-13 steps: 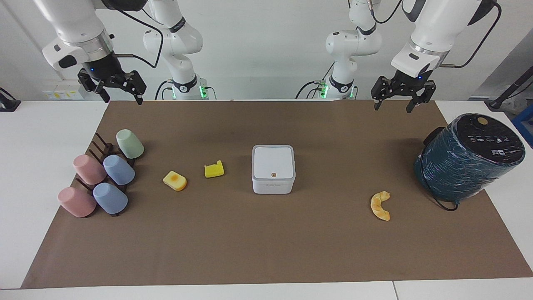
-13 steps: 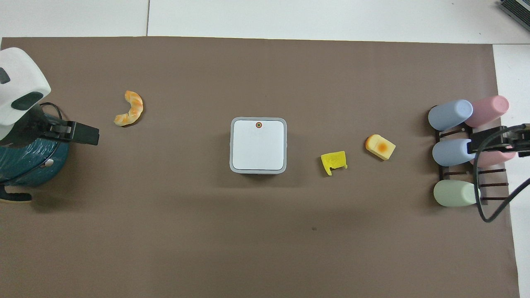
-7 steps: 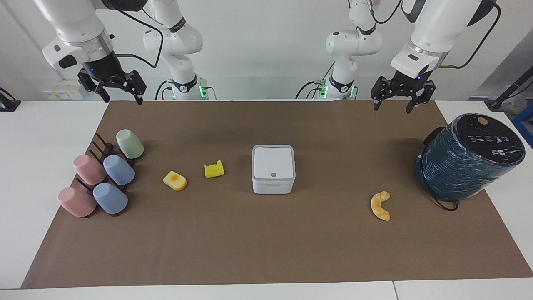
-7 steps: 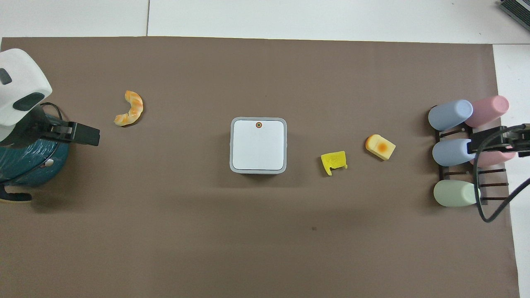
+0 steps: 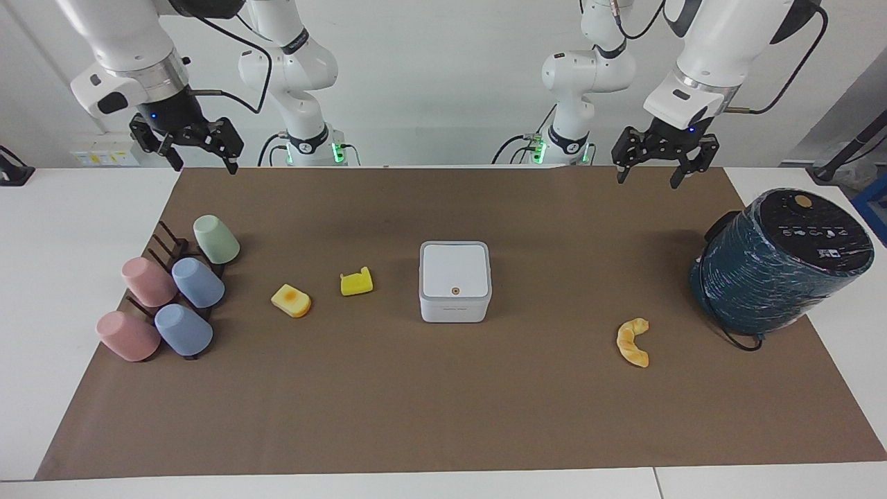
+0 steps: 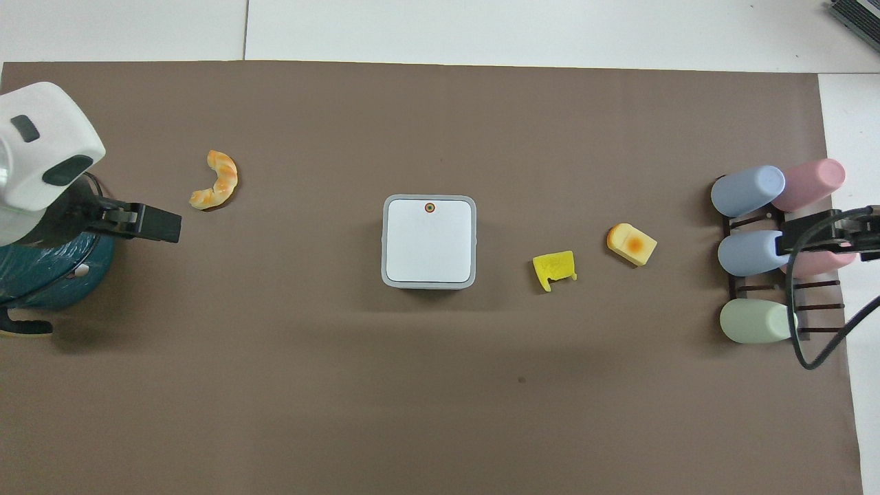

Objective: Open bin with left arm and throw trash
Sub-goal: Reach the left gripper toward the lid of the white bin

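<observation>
Left hand [image 5: 646, 177] open well away from white, lid-shut bin [image 5: 454, 281].

Both grippers up in the air with jaws apart, nothing between them. Left gripper [image 5: 646, 178] over the mat's cylinder side. Right gripper [image 5: 201, 165] at the opposite side, right arm's end.

Bin [image 5: 454, 281] mid-table, lid down, well apart from both jaws.

Toast slice [image 5: 291, 301] and notched block [image 5: 356, 282] side by side between bin and cup rack [image 5: 170, 249], which sits roughly below the right jaws.

Croissant [image 5: 633, 342] toward the left jaws' end, farther from the robots than the bin; cylinder [image 5: 779, 260] beside it, possibly overhanging the mat edge.
</observation>
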You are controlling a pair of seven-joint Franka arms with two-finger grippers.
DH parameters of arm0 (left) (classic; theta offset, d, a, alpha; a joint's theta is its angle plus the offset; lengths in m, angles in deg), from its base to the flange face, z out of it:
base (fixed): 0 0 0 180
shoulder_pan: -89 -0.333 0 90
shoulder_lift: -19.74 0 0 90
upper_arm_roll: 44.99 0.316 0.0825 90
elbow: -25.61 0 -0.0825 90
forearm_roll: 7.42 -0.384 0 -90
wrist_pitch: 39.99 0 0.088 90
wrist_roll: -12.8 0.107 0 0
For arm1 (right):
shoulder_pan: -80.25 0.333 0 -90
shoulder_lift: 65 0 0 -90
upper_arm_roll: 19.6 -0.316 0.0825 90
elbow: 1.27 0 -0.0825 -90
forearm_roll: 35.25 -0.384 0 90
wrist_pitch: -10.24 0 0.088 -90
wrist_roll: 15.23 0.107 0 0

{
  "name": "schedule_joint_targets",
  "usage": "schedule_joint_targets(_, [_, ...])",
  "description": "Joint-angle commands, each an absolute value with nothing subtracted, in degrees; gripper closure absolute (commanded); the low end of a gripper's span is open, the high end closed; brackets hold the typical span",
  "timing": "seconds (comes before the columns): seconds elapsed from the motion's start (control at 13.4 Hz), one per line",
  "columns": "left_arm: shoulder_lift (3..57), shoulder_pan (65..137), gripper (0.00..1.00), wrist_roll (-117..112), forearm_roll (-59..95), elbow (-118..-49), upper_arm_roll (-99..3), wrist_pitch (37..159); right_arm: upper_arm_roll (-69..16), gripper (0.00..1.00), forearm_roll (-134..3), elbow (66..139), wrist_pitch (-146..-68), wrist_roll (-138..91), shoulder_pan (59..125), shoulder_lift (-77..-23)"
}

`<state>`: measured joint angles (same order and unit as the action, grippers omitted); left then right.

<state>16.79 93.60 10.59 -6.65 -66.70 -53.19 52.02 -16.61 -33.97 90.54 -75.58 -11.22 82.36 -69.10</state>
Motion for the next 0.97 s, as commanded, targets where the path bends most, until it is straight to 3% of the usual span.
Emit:
schedule_joint_targets(0.0, [14.12,98.91,0.0,4.12,-6.28,-71.14,-52.64,56.84,-16.61,0.0,-34.37,92.16,-76.59,-10.66,82.27,-70.36])
schedule_joint_targets(0.15, [13.59,101.9,0.0,0.25,-6.1,-73.26,-52.72,59.75,-16.61,0.0,-34.37,92.16,-76.68,-10.66,82.27,-70.36])
schedule_joint_targets(0.3, [14.2,105.33,0.21,-3.96,-5.84,-73.62,-52.72,61.77,-16.61,0.0,-34.37,92.16,-76.59,-10.66,82.27,-70.36])
schedule_joint_targets(0.45, [14.82,108.23,0.51,-10.02,-4.36,-74.66,-52.72,66.07,-16.61,0.0,-34.37,92.16,-76.59,-10.66,82.27,-70.36])
schedule_joint_targets(0.6, [16.39,109.82,0.73,-12.59,-2.59,-76.07,-52.72,70.64,-16.61,0.0,-34.37,92.25,-76.68,-10.66,82.27,-70.36])
schedule_joint_targets(0.9, [22.18,113.68,0.83,-19.43,-2.59,-75.99,-52.72,78.64,-16.61,0.0,-34.37,93.3,-77.29,-10.84,82.27,-70.8])
